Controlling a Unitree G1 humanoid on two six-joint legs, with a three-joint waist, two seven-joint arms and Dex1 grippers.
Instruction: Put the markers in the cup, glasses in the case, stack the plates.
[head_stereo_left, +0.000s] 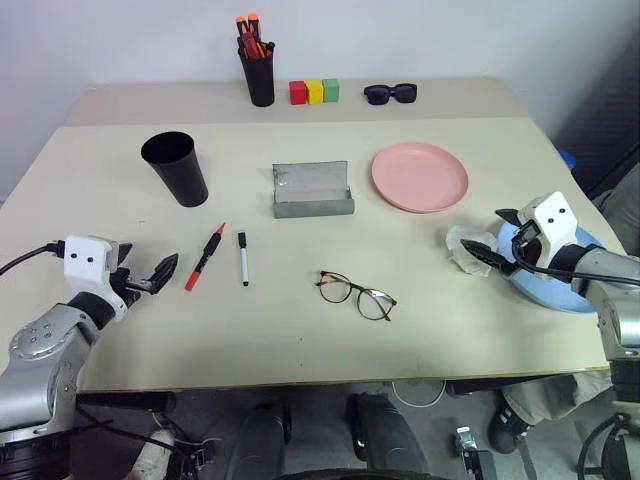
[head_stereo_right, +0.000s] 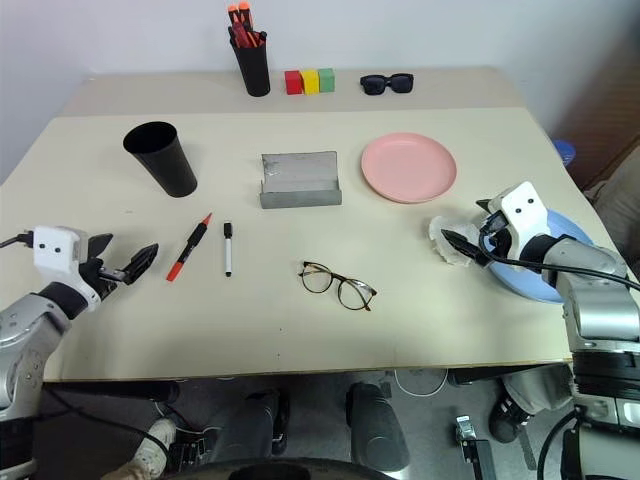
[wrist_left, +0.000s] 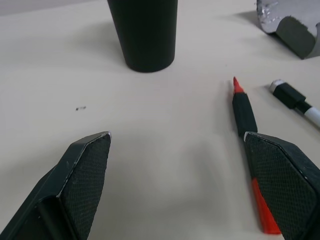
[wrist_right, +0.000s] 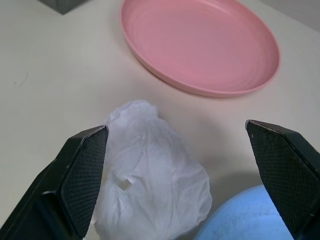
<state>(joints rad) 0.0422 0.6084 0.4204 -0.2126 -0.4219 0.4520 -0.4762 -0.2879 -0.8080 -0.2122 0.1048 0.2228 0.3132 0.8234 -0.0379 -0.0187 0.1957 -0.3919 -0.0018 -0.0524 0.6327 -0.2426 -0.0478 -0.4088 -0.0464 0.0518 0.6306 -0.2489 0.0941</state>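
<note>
From the head camera I see nothing done yet: the red marker (head_stereo_left: 205, 257) and the white marker (head_stereo_left: 242, 258) lie side by side left of centre, the cup (head_stereo_left: 175, 168) stands above them at upper left, the glasses (head_stereo_left: 356, 294) lie open at the lower middle, and the case (head_stereo_left: 312, 189) is open at centre. The pink plate (head_stereo_left: 420, 176) sits right of the case, and the blue plate (head_stereo_left: 558, 285) is at the right edge of the table (head_stereo_left: 100, 190), close to its border. My left gripper (head_stereo_left: 148, 279) hangs spread and empty beside the red marker. I judge the markers come first. In the left wrist view the red marker runs along the right finger, with free table up to the cup, so I must shift sideways to straddle it. In the right wrist view my right gripper (wrist_right: 177, 145) is wide apart over a crumpled tissue (wrist_right: 152, 177), holding nothing, with the pink plate beyond.
</note>
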